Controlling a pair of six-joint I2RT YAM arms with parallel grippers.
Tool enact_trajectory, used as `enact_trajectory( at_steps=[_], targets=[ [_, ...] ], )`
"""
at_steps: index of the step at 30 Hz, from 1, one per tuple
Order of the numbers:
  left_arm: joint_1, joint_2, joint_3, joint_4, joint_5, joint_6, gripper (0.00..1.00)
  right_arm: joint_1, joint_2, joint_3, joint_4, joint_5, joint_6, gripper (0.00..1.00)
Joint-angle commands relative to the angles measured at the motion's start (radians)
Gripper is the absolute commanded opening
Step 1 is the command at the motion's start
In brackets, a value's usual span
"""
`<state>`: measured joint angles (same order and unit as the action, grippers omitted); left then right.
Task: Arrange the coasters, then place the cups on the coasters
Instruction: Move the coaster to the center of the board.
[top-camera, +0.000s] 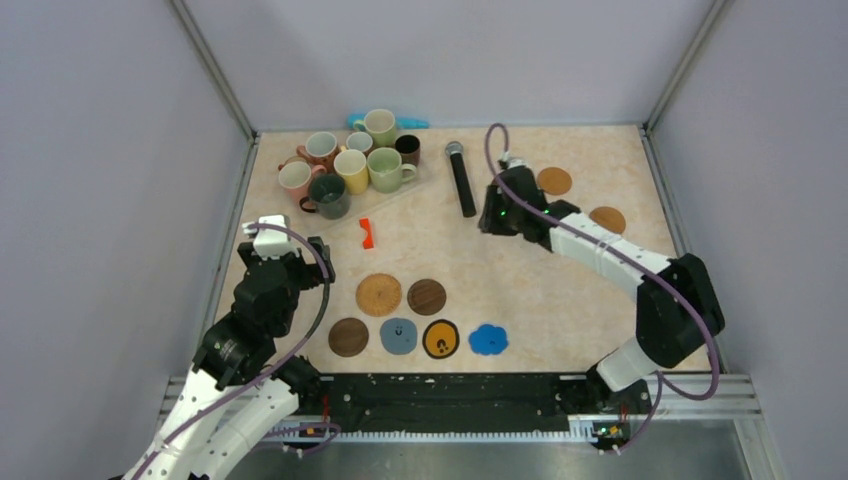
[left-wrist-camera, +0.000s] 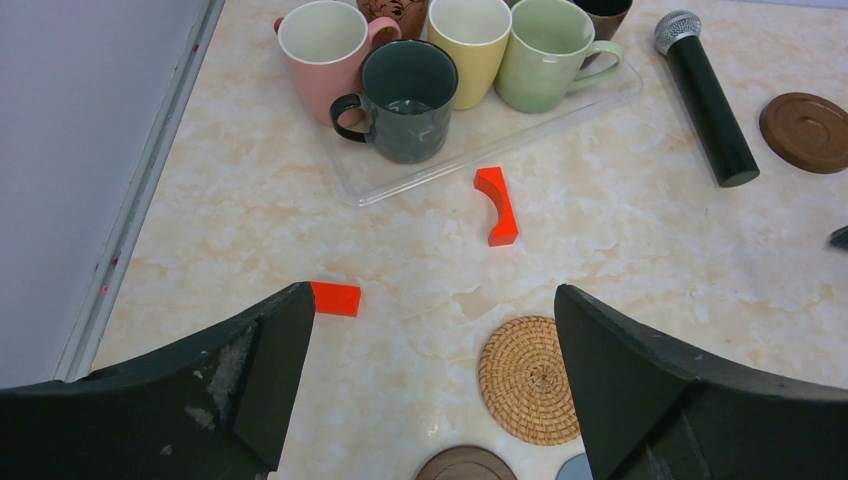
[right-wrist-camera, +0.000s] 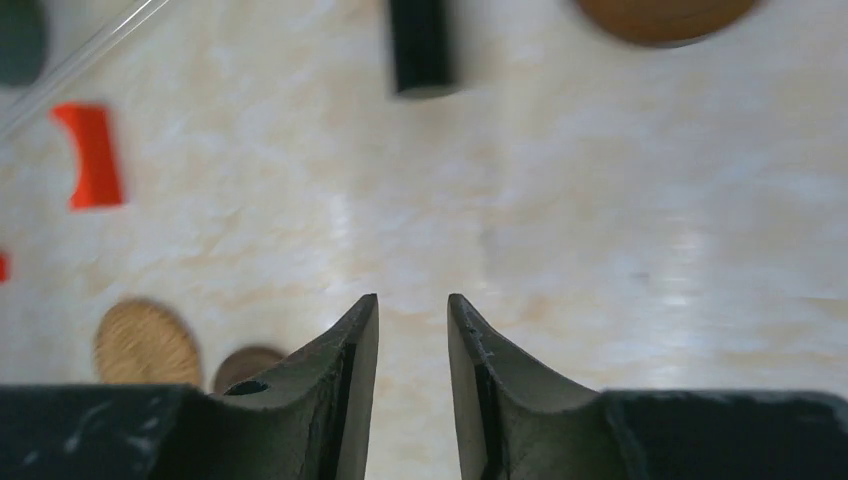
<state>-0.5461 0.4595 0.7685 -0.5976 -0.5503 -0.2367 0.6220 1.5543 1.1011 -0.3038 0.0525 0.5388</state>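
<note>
Marbled tabletop (right-wrist-camera: 600, 200) blurs under the right hand (right-wrist-camera: 412, 298), narrowly parted, empty; left hand (left-wrist-camera: 432, 292) gapes wide.

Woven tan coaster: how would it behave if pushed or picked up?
The round woven tan coaster lies flat and thin, so it probably slides, not rolls, and its edge looks hard to pinch. Its coiled weave looks rough: likely light and grippy.

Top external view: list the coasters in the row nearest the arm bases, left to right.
dark brown coaster → grey-blue coaster → black-and-yellow coaster → bright blue scalloped coaster
</note>
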Motion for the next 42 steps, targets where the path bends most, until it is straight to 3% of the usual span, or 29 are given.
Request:
enact_trajectory(
  at_steps=[1, 6, 13, 20, 29, 42],
  targets=[
    [-0.003, -0.009, -0.008, 0.04, 0.006, 0.007, 0.95, -0.162, -0.1, -0.021, -0.081, 0.247, -0.107, 0.29],
    [-0.003, -0.006, -0.01, 0.044, 0.013, 0.007, 0.95, -0.351, -0.092, -0.038, -0.073, 0.32, -0.151, 0.12],
    [-0.003, -0.002, -0.011, 0.043, 0.012, 0.007, 0.95, -0.538, 0.048, 0.015, -0.061, 0.369, -0.193, 0.1],
    [-0.004, 0.001, -0.011, 0.042, 0.006, 0.009, 0.95, -0.68, 0.189, 0.092, -0.039, 0.231, -0.229, 0.15],
    [-0.003, 0.005, -0.012, 0.042, 0.0, 0.01, 0.95, -0.791, 0.25, 0.131, -0.003, 0.044, -0.246, 0.22],
    [-0.003, 0.0, -0.011, 0.041, 0.0, 0.01, 0.95, -0.805, 0.315, 0.153, -0.004, -0.073, -0.27, 0.27]
  ],
)
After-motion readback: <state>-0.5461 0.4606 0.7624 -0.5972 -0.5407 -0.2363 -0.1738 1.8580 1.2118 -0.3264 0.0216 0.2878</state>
